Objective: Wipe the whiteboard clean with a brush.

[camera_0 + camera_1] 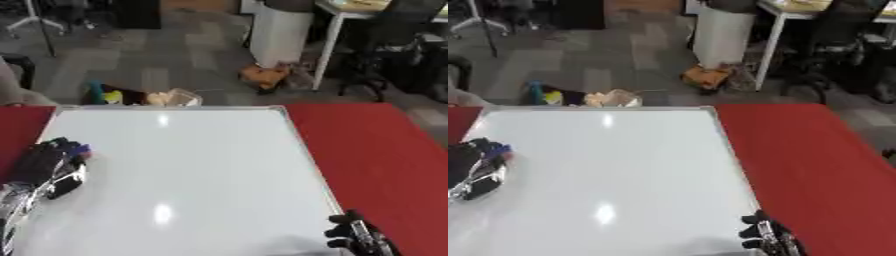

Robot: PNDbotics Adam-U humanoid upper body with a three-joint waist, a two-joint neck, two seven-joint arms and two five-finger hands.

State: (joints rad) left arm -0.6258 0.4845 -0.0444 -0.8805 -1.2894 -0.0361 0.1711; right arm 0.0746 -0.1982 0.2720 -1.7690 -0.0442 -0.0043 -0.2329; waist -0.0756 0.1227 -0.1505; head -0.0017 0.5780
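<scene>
A large whiteboard [184, 170] lies flat on a red table [376, 150] and looks blank, with only light glare on it. My left hand [44, 162] rests on the board's left edge, fingers curled round a small blue thing [83, 149] that peeks out at the fingertips; it looks like the brush, mostly hidden by the hand. At the board's lower right corner my right hand [354, 235] shows, fingers curled with nothing in them.
Beyond the table's far edge lie grey carpet, a white cabinet [280, 32], an orange bag [262, 76], a plastic-wrapped bundle [171, 97] and a desk with a black chair [394, 45].
</scene>
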